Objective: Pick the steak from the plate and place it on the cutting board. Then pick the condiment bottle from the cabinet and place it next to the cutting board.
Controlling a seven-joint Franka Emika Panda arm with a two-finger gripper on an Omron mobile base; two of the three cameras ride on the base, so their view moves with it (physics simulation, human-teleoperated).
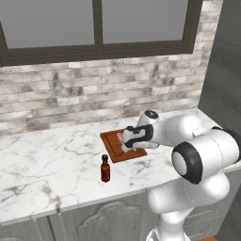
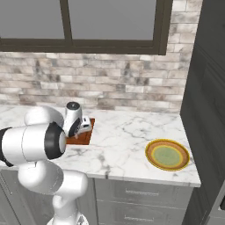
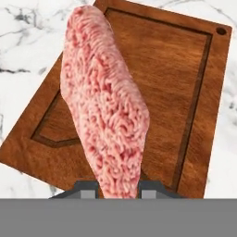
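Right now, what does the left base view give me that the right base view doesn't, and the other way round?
Left base view alone: the bottle standing on the counter in front of the board. Right base view alone: the plate, bare, on the counter near the dark cabinet. Both: the arm reaching over the board, the brick wall and the window.

One steak (image 3: 104,104), one cutting board (image 3: 171,88), one plate (image 2: 167,154), one bottle (image 1: 105,169).

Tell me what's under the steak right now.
The steak, clamped in the gripper, hangs over the cutting board. The board's middle behind the meat is covered.
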